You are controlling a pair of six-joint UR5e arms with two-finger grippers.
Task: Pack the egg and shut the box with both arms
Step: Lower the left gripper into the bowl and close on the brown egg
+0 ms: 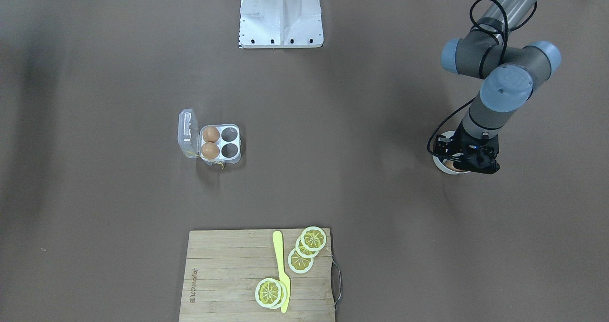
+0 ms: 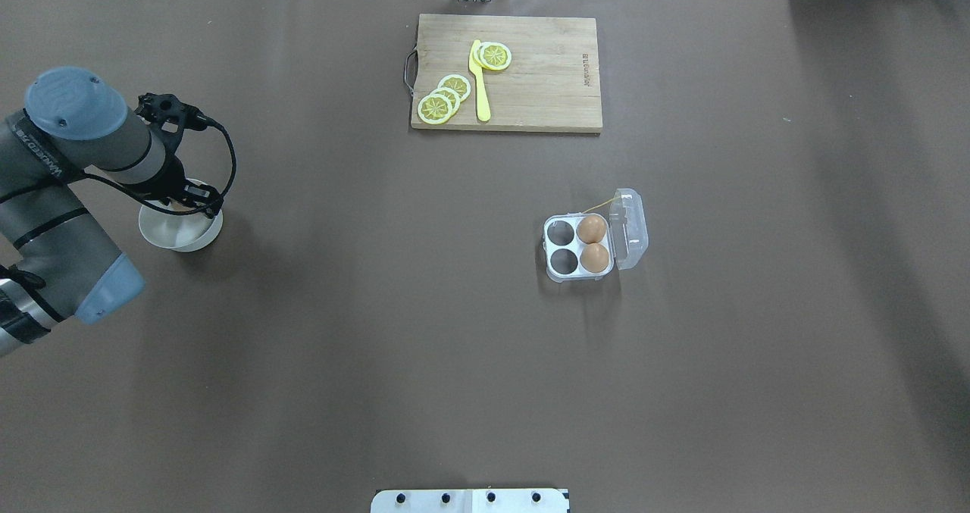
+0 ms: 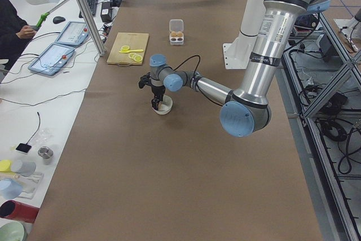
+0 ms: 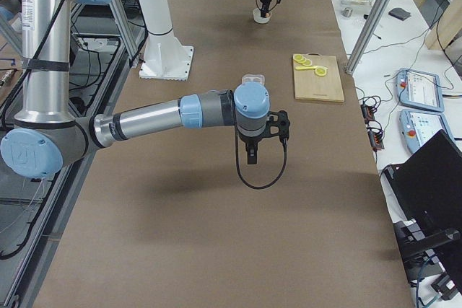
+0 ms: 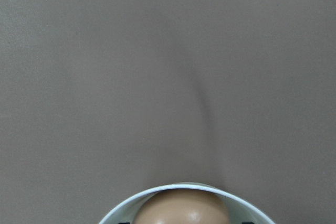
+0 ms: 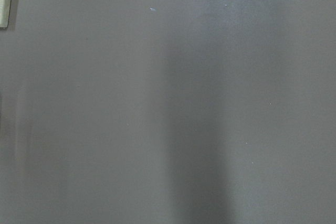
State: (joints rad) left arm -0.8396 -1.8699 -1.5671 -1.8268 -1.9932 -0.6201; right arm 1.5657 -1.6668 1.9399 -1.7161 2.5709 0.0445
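Note:
The box (image 2: 559,270) stands open right of the table's middle, lid (image 2: 630,227) hinged back. Two brown eggs (image 2: 592,228) fill its two cells on the lid side, and the other two cells are empty. It also shows in the front view (image 1: 235,159). A third egg (image 5: 184,208) lies in a white bowl (image 2: 178,233) at the far left. My left gripper (image 2: 182,202) reaches down into the bowl, jaws open, a dark fingertip either side of the egg. My right gripper (image 4: 250,158) shows only in the right side view, above bare table; I cannot tell whether it is open or closed.
A wooden cutting board (image 2: 546,81) with lemon slices (image 2: 443,98) and a yellow knife (image 2: 480,81) lies at the far edge. The white stand's base (image 1: 280,15) sits at the robot's side. Brown table spreads between bowl and box.

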